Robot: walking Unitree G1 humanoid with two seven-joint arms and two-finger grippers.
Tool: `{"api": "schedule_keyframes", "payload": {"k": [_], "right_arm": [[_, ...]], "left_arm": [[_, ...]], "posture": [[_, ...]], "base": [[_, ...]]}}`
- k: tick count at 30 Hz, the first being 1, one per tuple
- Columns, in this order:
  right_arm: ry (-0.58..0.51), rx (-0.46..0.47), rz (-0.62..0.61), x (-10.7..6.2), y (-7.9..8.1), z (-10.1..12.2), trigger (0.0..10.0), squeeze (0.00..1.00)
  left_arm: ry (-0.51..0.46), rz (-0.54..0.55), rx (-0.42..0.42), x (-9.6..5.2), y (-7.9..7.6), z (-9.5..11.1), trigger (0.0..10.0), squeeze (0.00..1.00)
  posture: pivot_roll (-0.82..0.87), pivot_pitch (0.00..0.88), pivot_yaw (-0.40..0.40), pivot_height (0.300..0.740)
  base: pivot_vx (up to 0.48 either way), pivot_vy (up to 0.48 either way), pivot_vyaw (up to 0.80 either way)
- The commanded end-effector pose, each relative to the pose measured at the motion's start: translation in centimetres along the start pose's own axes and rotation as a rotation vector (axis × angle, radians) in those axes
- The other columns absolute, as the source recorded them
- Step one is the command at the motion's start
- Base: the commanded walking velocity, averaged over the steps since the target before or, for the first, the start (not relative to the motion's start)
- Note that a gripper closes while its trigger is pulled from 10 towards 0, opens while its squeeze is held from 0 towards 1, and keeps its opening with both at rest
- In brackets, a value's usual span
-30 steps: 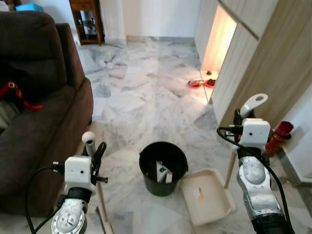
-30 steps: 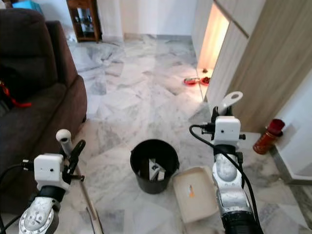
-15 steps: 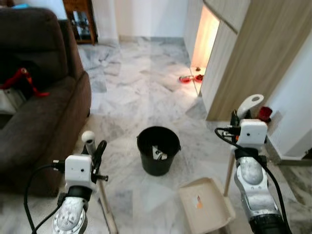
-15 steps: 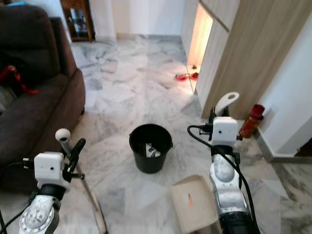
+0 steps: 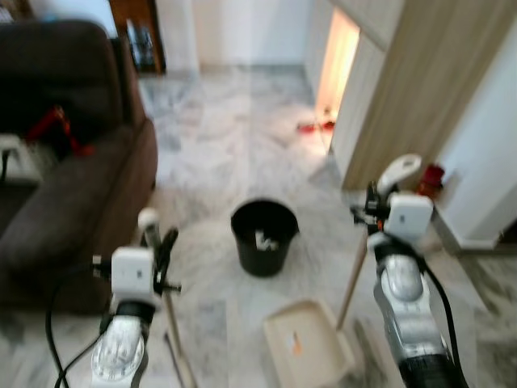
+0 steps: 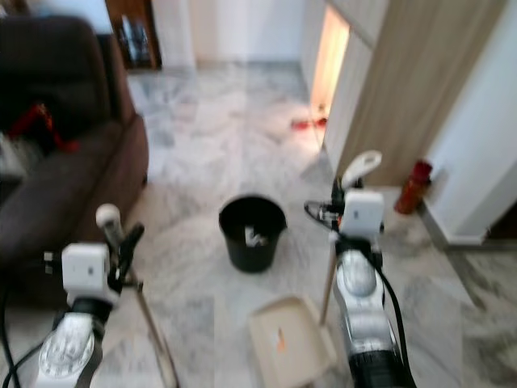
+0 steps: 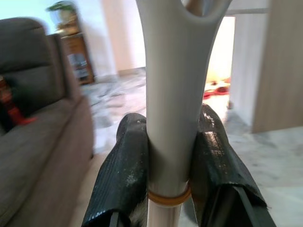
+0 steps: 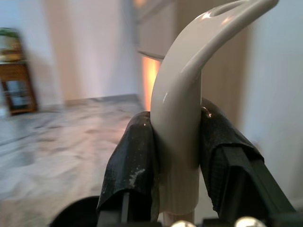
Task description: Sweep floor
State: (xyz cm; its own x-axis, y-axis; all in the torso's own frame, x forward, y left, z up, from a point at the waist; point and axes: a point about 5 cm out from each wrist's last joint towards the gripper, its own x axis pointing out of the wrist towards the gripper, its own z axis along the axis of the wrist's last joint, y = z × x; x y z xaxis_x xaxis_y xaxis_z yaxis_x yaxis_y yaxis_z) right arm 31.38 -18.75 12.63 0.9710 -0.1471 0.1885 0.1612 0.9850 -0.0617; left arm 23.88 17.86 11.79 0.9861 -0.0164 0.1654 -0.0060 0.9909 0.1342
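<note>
A pale marble floor (image 5: 234,153) is spread ahead, bounded by a dark sofa (image 5: 65,186) on the left and a wooden cabinet wall (image 5: 404,89) on the right. Near the middle a black bin (image 5: 263,236) is stood upright, some pale scraps lying inside it. Nearer the robot and slightly right of the bin, the cream dustpan (image 5: 307,352) is rested flat on the floor, a small orange scrap in its tray; its long handle (image 5: 352,279) is run steeply up to the right gripper (image 8: 175,156), whose two black fingers are clamped on the curved grey grip. The left gripper (image 7: 168,161) is likewise closed around the upright broom handle (image 5: 171,323), which is slanted down to the floor just left of the pan. The bin is judged to lie ahead and left of the pan, nearer the right arm.
</note>
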Motion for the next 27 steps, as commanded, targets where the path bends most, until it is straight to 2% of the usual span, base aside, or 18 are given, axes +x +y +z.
{"api": "schedule_keyframes", "payload": {"k": [1, 12, 16, 21, 27], "right_arm": [[-0.032, 0.001, -0.011, 0.35, -0.26, 0.79, 10.0, 0.00], [-0.017, 0.000, -0.012, 0.19, -0.20, 0.54, 10.0, 0.00], [-0.008, 0.002, -0.013, 0.13, -0.12, 0.39, 10.0, 0.00], [-0.005, -0.003, -0.013, 0.28, -0.02, 0.40, 10.0, 0.00], [-0.002, -0.005, -0.019, 0.33, -0.16, 0.39, 10.0, 0.00]], "left_arm": [[-0.045, -0.017, -0.008, 0.35, -0.25, 0.87, 10.0, 0.00], [-0.042, -0.035, -0.008, 0.39, -0.42, 0.75, 10.0, 0.00], [-0.033, -0.045, 0.016, 0.37, -0.55, 0.66, 10.0, 0.00], [-0.032, -0.037, 0.025, 0.53, -0.36, 0.67, 10.0, 0.00], [-0.030, -0.027, 0.021, 0.48, -0.24, 0.63, 10.0, 0.00]], "posture": [[0.01, 0.000, -0.012, 0.740], [0.01, 0.000, -0.009, 0.740], [0.02, 0.000, -0.011, 0.740], [0.02, 0.000, -0.011, 0.740], [0.02, 0.003, -0.014, 0.740]], "base": [[0.000, 0.000, -0.80], [0.000, 0.000, -0.80], [0.000, 0.000, -0.80], [0.000, -0.337, -0.80], [0.000, 0.000, -0.80]]}}
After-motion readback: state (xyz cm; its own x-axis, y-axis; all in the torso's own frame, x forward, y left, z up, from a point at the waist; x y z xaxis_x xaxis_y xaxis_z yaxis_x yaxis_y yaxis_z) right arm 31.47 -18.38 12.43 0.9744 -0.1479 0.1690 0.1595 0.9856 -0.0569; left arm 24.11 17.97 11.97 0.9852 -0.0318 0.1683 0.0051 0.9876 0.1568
